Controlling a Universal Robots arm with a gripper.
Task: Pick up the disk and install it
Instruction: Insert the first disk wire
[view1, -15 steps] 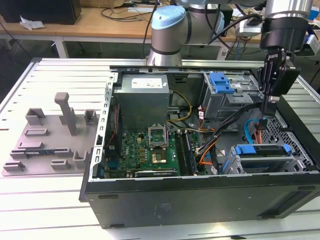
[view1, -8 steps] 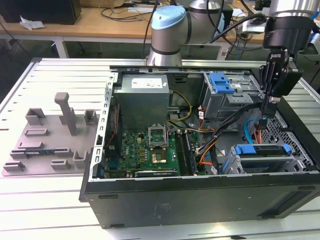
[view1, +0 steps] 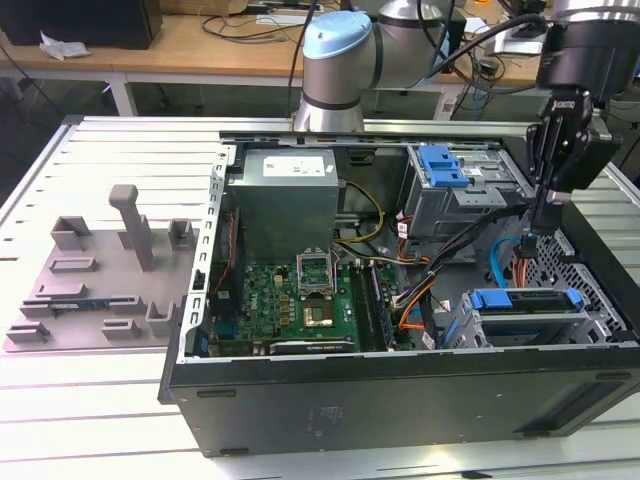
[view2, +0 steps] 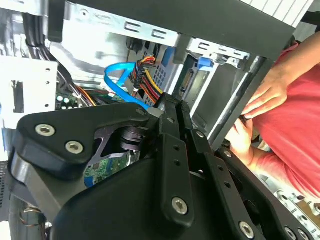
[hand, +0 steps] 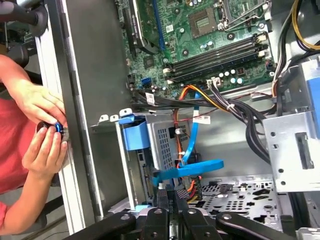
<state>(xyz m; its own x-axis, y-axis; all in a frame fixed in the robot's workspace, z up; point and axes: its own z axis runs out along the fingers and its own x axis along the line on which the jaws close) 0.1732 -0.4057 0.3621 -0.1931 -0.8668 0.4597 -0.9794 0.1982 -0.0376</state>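
The disk (view1: 525, 300), with its blue carrier bracket on top, lies in the drive cage at the case's corner on the exterior view's right. Its blue bracket end (hand: 134, 132) shows at the cage mouth in the first wrist view. My gripper (view1: 537, 228) hangs just above and behind the cage, pointing down into the case. Its black fingers (hand: 164, 196) stand nearly shut beside a blue data cable (hand: 192, 169) and a plug with orange and red wires (hand: 192, 186). Something thin is held between them.
The open computer case (view1: 400, 390) holds a grey power-supply box (view1: 285, 195), a green motherboard (view1: 300, 295) and a blue latch (view1: 445, 165) on the upper bay. A person's hands (hand: 42, 127) hold a small dark object beside the case. A grey fixture (view1: 100, 270) lies on the exterior view's left.
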